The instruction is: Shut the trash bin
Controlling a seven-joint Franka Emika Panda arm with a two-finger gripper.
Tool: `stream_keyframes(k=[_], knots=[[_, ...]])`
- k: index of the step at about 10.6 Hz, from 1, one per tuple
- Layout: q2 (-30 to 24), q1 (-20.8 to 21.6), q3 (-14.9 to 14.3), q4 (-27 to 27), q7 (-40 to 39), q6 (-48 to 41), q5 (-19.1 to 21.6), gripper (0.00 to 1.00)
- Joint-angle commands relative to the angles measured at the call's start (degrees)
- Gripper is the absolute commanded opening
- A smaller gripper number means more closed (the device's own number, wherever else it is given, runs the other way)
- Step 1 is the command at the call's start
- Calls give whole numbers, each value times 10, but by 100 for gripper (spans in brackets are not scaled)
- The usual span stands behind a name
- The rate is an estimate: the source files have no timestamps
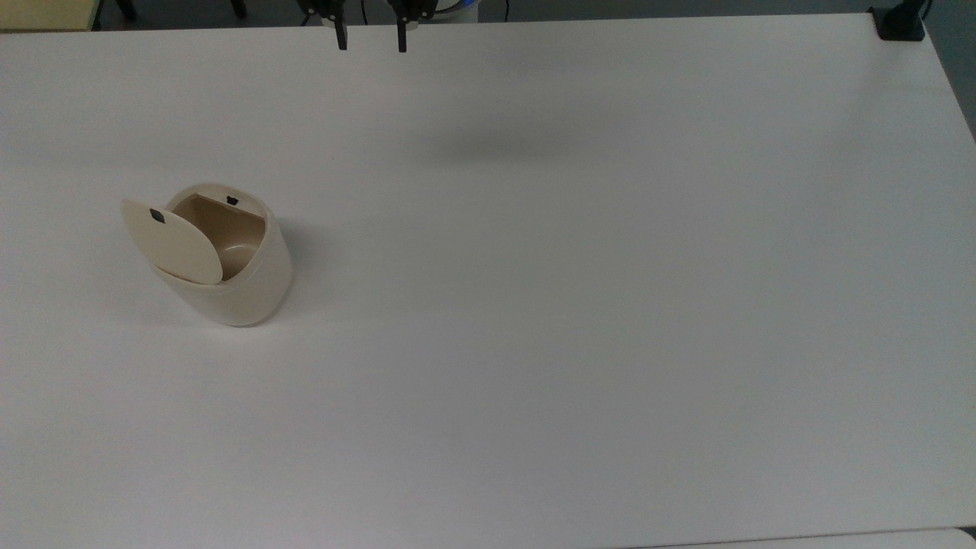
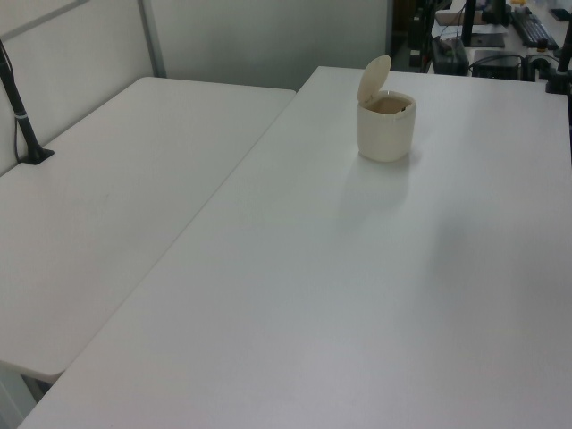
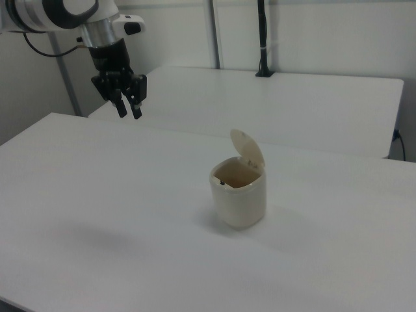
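Note:
The cream-beige trash bin (image 1: 242, 286) stands on the white table (image 1: 579, 305) toward the top view's left. Its flat lid (image 1: 174, 242) is tipped up on its hinge, with a small black latch near the lid's edge, and the tan inside shows. The left view has the trash bin (image 2: 386, 132) at the far end with its lid (image 2: 374, 79) upright; the right view has the trash bin (image 3: 239, 195) mid-table. My gripper (image 1: 371, 46) hangs open and empty above the table's far edge, well away from the bin. In the right view my gripper (image 3: 129, 114) points down at the upper left.
A black clamp mount (image 1: 900, 23) sits on the table's corner at the top view's upper right. A second white table (image 2: 116, 188) adjoins this one and carries a black post (image 2: 22, 116). Wide bare tabletop lies between gripper and bin.

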Motion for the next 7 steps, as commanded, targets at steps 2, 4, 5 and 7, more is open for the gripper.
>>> stream_keyframes(k=[2,4,5,7], knots=[[-12,2,-4,-14,-11,-4,6,0],[-6,0,-5,-12,4,2,5,0],[-2,-6,-5,-11,28,14,1,0],[18,-45,-6,-10,59,76,-1,0]])
